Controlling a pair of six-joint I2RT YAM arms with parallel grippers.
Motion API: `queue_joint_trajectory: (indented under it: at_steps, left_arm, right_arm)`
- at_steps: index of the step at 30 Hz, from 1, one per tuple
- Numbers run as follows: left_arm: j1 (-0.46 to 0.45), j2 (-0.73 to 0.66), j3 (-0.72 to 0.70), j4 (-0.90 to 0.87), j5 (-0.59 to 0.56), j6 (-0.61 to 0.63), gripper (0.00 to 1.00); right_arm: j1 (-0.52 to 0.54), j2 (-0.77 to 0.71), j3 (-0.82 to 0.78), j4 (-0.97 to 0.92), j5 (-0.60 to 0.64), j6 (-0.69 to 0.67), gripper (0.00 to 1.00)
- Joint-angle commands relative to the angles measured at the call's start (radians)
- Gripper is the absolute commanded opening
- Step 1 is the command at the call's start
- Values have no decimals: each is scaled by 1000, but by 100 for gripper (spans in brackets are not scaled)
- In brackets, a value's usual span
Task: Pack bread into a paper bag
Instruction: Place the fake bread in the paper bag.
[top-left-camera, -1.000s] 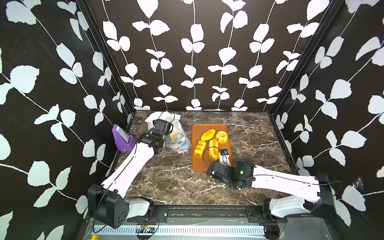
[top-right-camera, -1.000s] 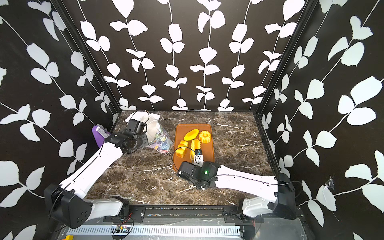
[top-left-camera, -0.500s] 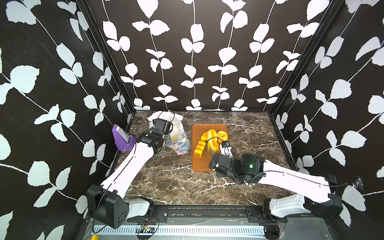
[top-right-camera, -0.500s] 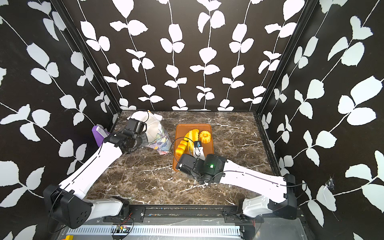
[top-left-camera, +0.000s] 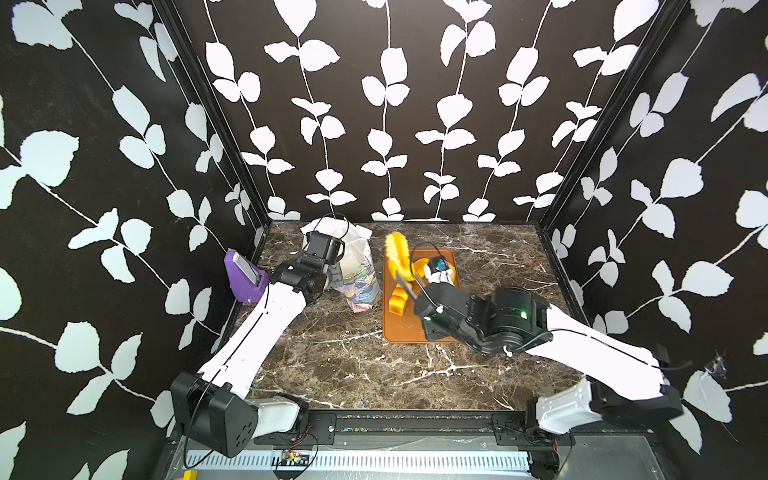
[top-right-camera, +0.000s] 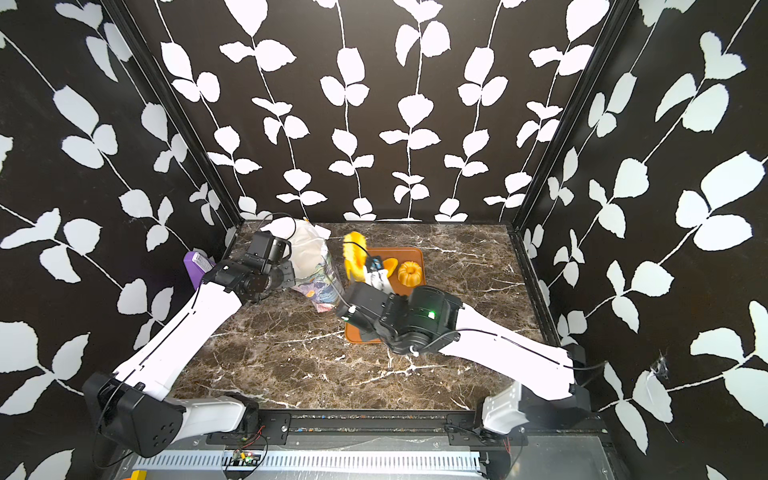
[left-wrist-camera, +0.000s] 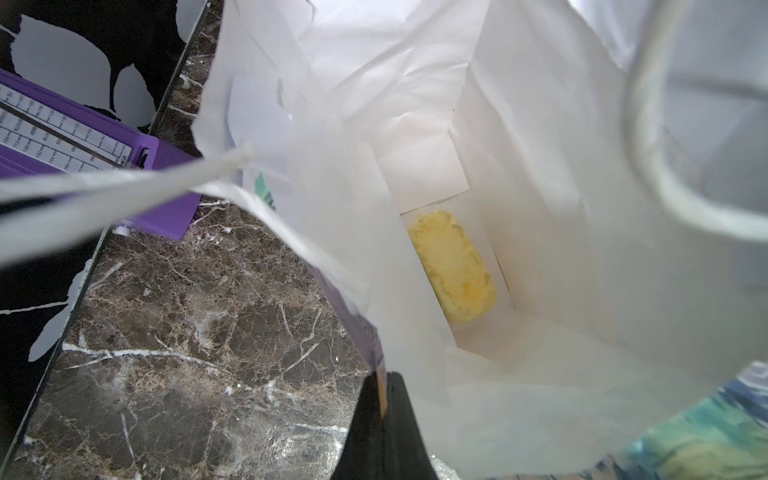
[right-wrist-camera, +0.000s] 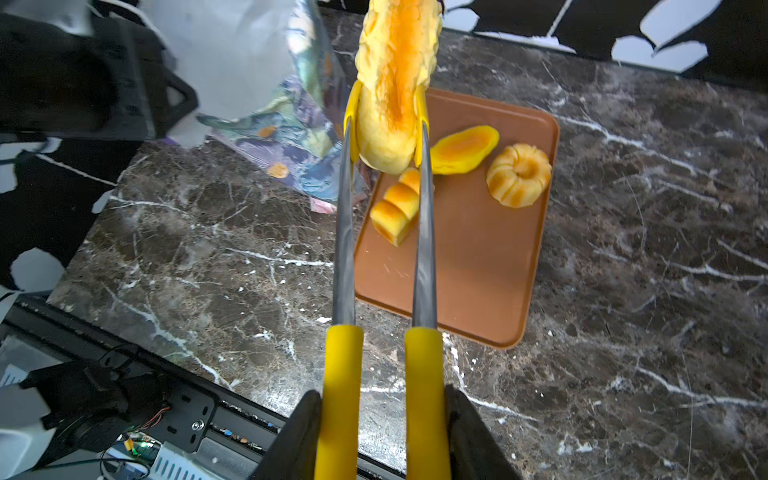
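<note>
The flowered paper bag (top-left-camera: 357, 270) stands at the back left, mouth open. My left gripper (left-wrist-camera: 384, 399) is shut on its rim, one finger inside and one outside. One yellow loaf (left-wrist-camera: 453, 266) lies on the bag's white bottom. My right gripper (right-wrist-camera: 382, 415) is shut on the yellow handles of the tongs (right-wrist-camera: 424, 249). Their tips pinch a long ridged loaf (right-wrist-camera: 395, 83), held in the air just right of the bag (top-right-camera: 311, 262). An oval bun (right-wrist-camera: 463, 149), a ring-shaped bundt (right-wrist-camera: 519, 174) and a segmented loaf (right-wrist-camera: 397, 205) lie on the tray.
The brown tray (right-wrist-camera: 478, 270) lies on the marble table, right of the bag. A purple box (top-left-camera: 245, 276) leans against the left wall beside my left arm. Black leaf-patterned walls close in the table on three sides.
My right arm has lifted the tongs with the long loaf off the tray, up and back towards the bag. The left arm and the bag have stayed put.
</note>
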Motion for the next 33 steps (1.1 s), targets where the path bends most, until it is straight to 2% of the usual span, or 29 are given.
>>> queue_joint_trajectory:
  at_steps: [1, 9, 19, 26, 33]
  left_arm:
    - [2, -8, 17, -23, -7, 12, 0]
    - [2, -2, 10, -15, -1, 8, 0]
    - [2, 11, 8, -6, 13, 7, 0]
    - [2, -13, 7, -7, 17, 13, 0]
    - [2, -55, -16, -10, 30, 16, 0]
  right_arm:
    - [42, 53, 141, -21, 32, -80, 0]
    - [106, 96, 205, -2, 14, -72, 0]
    - [179, 137, 273, -52, 64, -37, 0]
    - [174, 167, 315, -18, 101, -99, 0]
    - [117, 232, 360, 28, 60, -162, 0]
